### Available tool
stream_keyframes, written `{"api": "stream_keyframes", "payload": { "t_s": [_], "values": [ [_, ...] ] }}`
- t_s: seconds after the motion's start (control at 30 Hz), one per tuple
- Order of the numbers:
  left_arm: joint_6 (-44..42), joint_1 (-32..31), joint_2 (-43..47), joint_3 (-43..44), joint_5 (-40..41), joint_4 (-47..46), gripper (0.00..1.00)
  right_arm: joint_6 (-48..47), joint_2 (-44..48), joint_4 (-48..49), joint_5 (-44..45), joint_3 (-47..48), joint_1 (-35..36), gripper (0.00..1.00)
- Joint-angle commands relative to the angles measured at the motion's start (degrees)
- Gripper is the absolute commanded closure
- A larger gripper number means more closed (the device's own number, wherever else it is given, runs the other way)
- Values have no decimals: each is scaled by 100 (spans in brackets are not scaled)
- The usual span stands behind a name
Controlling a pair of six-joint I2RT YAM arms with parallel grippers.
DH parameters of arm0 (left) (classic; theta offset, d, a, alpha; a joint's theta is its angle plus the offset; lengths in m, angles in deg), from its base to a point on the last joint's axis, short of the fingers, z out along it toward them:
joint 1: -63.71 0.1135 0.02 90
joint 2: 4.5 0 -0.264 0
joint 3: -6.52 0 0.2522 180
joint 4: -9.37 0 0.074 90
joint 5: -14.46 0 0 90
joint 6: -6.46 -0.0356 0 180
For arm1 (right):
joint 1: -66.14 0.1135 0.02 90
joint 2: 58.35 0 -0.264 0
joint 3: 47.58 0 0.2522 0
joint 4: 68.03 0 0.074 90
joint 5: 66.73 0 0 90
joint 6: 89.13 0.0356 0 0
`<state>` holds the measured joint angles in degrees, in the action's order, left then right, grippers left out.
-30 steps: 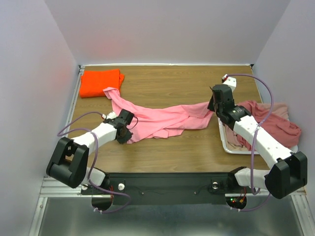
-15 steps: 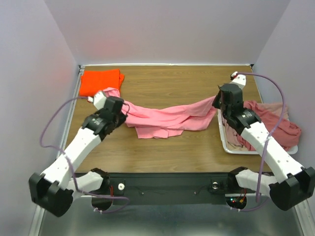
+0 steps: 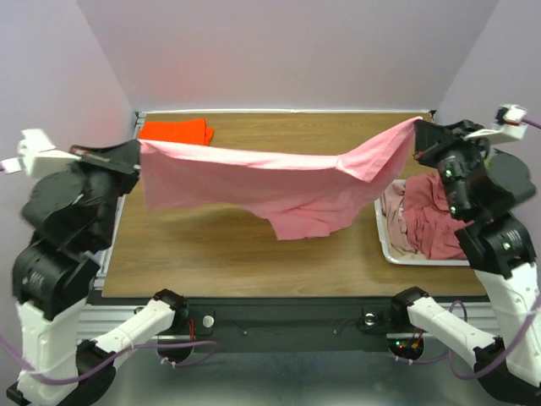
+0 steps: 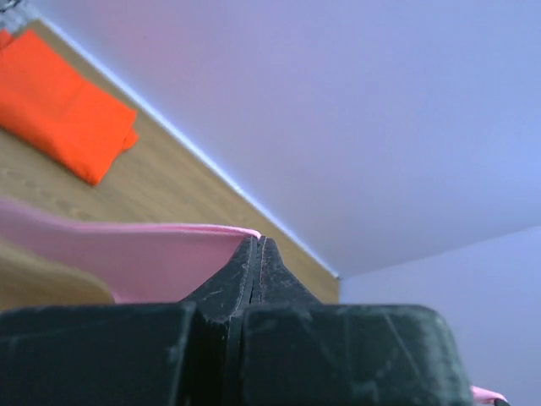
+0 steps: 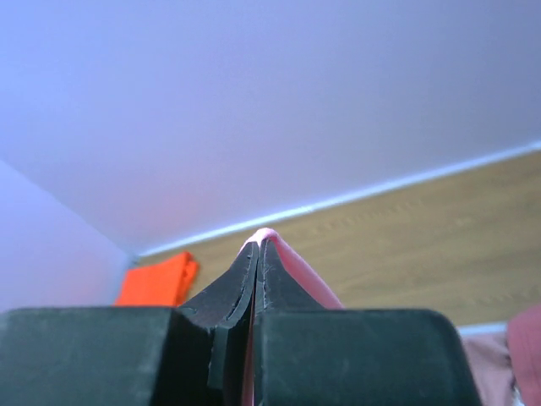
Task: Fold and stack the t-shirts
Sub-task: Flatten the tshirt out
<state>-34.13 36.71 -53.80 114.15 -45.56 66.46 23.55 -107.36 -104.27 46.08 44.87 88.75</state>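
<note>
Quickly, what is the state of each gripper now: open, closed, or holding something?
Left gripper: closed, holding one end of the pink t-shirt.
Right gripper: closed, holding the other end of the same shirt.

The stretched pink t-shirt [image 3: 254, 178] hides the near edge of the orange t-shirt [image 3: 173, 130]. The right arm [image 3: 490, 203] covers the right side of the tray [image 3: 382, 241]; the heaped shirts [image 3: 427, 224] there cannot be counted.

White tray [image 3: 423, 261] at right edge, wooden table [image 3: 211, 254].
</note>
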Motion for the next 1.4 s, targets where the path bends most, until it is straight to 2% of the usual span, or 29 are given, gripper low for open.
{"api": "stream_keyframes", "payload": {
  "t_s": [0.0, 0.17, 0.47, 0.7, 0.8, 0.9, 0.97, 1.13, 1.2, 1.3, 1.33, 1.37],
  "values": [
    [-528, -24, 96, 921, -35, 114, 100, -9, 260, -54, -680, 680, 24, 100],
    [-766, -24, 122, 1959, -369, 342, 100, -9, 410, -248, -1418, 1516, 15, 100],
    [-854, -15, 465, 2346, -1160, 105, 100, 193, 410, -538, -2754, 2782, 15, 100],
    [-871, -24, 342, 2708, -1021, 281, 100, 176, 129, -617, -2642, 3090, 15, 100],
    [-827, -15, 395, 2234, -783, 141, 100, 106, -98, -609, -2457, 2977, 15, 100],
    [-792, -15, 474, 1409, -599, -131, 100, 35, -327, -600, -1905, 2801, 15, 100],
    [-722, -24, 325, 900, -301, -246, 100, -9, -538, -521, -1353, 2495, 24, 100],
    [-406, -15, -324, -165, 568, -518, 100, -193, -1266, -91, -630, 1642, 15, 100],
    [-318, 54, -527, -710, 650, -693, 100, -228, -1609, 50, -375, 1299, 15, 100],
    [-406, 624, -1001, -1466, 10, -1422, 100, -325, -2304, 454, -14, 921, 15, 100],
    [-432, 870, -1142, -1685, -279, -1990, 100, -343, -2471, 690, 65, 859, 7, 100],
    [-432, 1290, -1457, -2166, -891, -2317, 100, -360, -2673, 814, 153, 806, -2, 100]
  ]
}}
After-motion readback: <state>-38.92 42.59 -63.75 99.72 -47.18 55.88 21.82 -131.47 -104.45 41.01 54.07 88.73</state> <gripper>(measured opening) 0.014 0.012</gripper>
